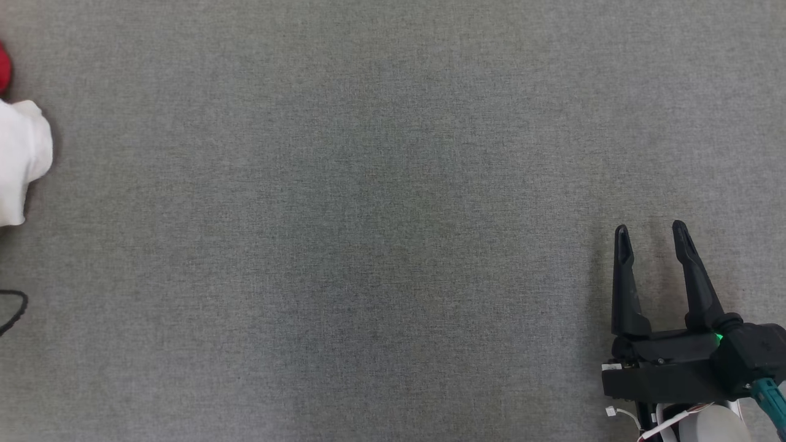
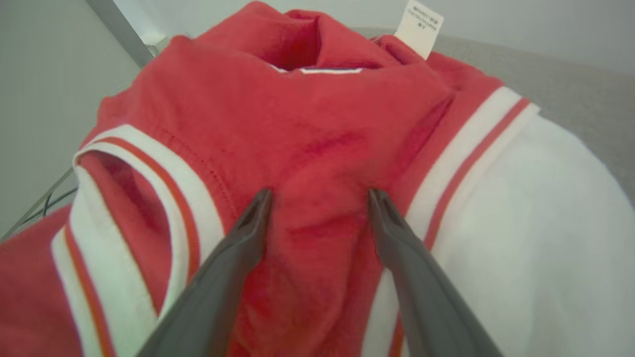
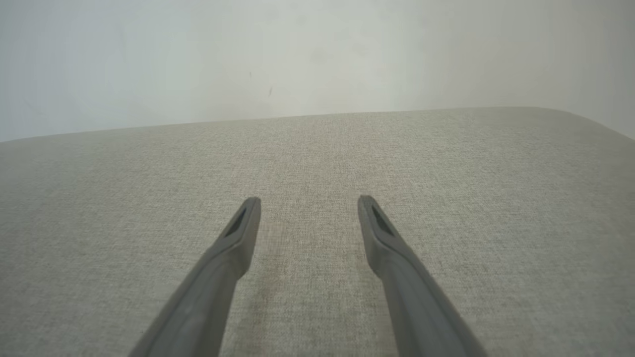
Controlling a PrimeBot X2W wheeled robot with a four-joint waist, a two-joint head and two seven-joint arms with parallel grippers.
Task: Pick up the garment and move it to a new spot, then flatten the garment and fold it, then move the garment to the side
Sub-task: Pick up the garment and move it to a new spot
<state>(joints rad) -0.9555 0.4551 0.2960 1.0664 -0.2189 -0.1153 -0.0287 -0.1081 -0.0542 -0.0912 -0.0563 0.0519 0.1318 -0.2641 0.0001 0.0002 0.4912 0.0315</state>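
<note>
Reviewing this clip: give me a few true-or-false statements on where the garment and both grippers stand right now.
1. The garment is red with white parts and striped trim. True.
2. The right gripper has cloth between its fingers. False: it is open with nothing between them, over the bare grey surface.
3. The left gripper is open, its fingers either side of a red fold. True.
4. In the head view the garment lies in the middle of the surface. False: it shows at the far left edge.
5. A white label sticks up from the garment. True.
</note>
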